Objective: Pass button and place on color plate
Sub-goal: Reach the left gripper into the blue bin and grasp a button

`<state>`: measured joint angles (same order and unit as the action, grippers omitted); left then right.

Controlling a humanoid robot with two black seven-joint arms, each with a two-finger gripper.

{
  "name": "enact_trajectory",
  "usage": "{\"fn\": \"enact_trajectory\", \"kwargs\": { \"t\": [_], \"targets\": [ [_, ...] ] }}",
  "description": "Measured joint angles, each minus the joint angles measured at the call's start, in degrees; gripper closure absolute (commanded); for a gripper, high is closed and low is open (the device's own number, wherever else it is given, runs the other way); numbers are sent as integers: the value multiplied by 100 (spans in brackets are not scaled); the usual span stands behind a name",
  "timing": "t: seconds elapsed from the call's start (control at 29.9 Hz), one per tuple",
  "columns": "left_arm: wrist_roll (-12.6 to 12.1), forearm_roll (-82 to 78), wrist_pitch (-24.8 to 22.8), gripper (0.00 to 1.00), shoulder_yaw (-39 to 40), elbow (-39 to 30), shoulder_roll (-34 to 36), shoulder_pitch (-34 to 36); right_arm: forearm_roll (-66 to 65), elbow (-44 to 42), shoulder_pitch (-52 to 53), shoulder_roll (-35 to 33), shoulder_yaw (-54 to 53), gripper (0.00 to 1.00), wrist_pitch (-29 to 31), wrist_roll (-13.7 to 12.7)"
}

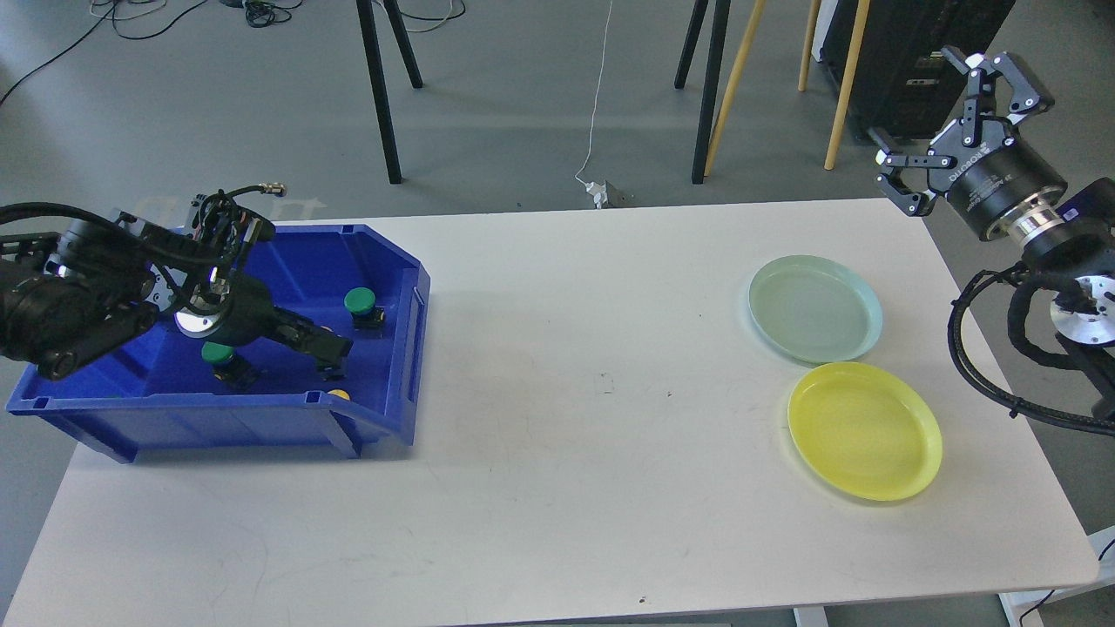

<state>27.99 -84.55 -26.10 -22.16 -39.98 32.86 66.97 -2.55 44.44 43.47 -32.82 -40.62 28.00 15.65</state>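
Note:
A blue bin (416, 348) at the table's left holds two green buttons, one at the right (359, 301) and one at the left (218, 353), and a yellow button (340, 394) peeking over the front wall. My left gripper (331, 350) reaches down into the bin between the green buttons. Its dark fingers cover the spot where another yellow button sat, so I cannot see that button or whether the fingers hold it. My right gripper (919, 100) hangs open and empty above the table's far right corner. A pale green plate (814, 309) and a yellow plate (864, 431) lie at the right.
The white table (566, 418) is bare between the bin and the plates. Black stand legs (376, 78) and wooden legs (736, 78) rise behind the far edge. The table's right edge runs just past the plates.

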Motion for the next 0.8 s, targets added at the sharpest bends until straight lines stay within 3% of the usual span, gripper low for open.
{"fn": "enact_trajectory", "kwargs": {
  "t": [0.3,0.5,0.74,0.8],
  "targets": [
    [1,-4,-5,6,1,404,-289,-219,7,4,-64,-5,-7,0,0,0],
    [1,-15,-23,38,0,744,-469,-348,9,4,-132,-5,-15,0,0,3],
    [0,-50,151,50,0,902,-583,-384,9,4,-216,-5,-16,0,0,9],
    [1,-53,194,60,-4,946,-608,-384,9,4,-233,-5,-16,0,0,9]
  ]
}}
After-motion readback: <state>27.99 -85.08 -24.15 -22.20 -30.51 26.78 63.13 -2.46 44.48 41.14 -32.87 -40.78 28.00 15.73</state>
